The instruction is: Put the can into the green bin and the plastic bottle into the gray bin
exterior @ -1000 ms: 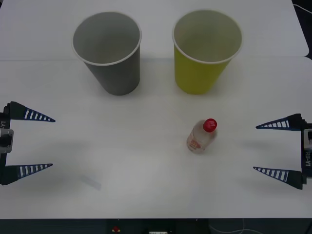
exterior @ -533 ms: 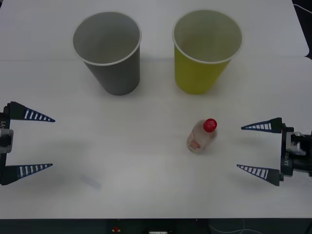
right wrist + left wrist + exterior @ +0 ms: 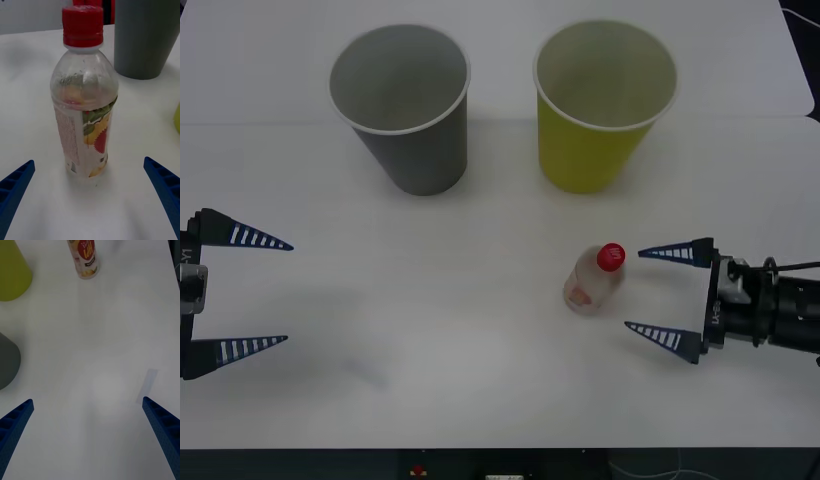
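Note:
The plastic bottle (image 3: 592, 280) stands upright on the white table, clear with a red cap and a red-and-white label. Just to its right, my right gripper (image 3: 633, 290) is open, its fingertips level with the bottle and not touching it. In the right wrist view the bottle (image 3: 84, 101) stands close ahead, between the open blue fingers (image 3: 15, 187). The gray bin (image 3: 400, 105) stands at the back left and the green bin (image 3: 605, 105) at the back right, both upright. My left gripper (image 3: 288, 293) waits open at the table's left edge. The can is out of view.
A small pale strip (image 3: 367, 373) lies flat on the table (image 3: 480, 400) near the front left, also seen as the strip (image 3: 147, 385) in the left wrist view. The bins stand about a hand's width apart. Bare white tabletop lies between the bottle and the gray bin.
My right gripper has moved left across the table, from the right edge to just beside the bottle, staying open. The left gripper, bottle and bins have not moved.

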Tool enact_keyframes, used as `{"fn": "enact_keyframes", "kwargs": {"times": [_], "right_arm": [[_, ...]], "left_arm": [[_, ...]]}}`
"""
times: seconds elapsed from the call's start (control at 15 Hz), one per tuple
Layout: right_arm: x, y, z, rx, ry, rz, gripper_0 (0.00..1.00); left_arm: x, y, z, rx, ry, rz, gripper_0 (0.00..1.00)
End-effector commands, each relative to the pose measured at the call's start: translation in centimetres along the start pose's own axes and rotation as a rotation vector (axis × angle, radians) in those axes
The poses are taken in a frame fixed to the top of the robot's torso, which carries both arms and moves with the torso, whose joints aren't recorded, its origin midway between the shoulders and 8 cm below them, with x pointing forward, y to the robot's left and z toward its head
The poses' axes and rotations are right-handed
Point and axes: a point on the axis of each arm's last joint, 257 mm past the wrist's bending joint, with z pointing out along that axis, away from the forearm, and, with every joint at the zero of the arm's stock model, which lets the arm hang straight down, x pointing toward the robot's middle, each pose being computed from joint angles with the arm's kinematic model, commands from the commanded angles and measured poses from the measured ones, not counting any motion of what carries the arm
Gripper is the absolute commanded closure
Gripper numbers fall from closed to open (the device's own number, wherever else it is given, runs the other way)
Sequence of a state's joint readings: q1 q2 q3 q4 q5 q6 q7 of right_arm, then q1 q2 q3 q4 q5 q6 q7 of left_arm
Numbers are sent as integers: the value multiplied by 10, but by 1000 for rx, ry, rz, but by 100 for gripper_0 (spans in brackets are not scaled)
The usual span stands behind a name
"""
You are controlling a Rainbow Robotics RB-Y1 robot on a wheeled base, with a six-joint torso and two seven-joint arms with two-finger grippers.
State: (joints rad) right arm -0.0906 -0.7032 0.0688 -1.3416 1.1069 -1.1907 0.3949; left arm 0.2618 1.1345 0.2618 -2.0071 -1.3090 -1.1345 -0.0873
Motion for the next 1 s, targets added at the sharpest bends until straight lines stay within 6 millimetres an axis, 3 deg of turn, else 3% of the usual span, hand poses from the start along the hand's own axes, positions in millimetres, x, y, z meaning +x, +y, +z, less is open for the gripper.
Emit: {"fn": "enact_keyframes", "kwargs": {"times": [0.07,0.6,0.87,0.93,1.0], "right_arm": [[-2,-3,19,11,-38,23,0],[-6,0,63,13,-123,79,0],[-10,5,73,7,-139,70,0],[-11,6,74,5,-140,65,4],[-11,6,74,5,-141,61,51]], "left_arm": [[0,0,0,0,0,0,0],[0,0,0,0,0,0,0],[0,0,0,0,0,0,0],[0,0,0,0,0,0,0],[0,0,0,0,0,0,0]]}}
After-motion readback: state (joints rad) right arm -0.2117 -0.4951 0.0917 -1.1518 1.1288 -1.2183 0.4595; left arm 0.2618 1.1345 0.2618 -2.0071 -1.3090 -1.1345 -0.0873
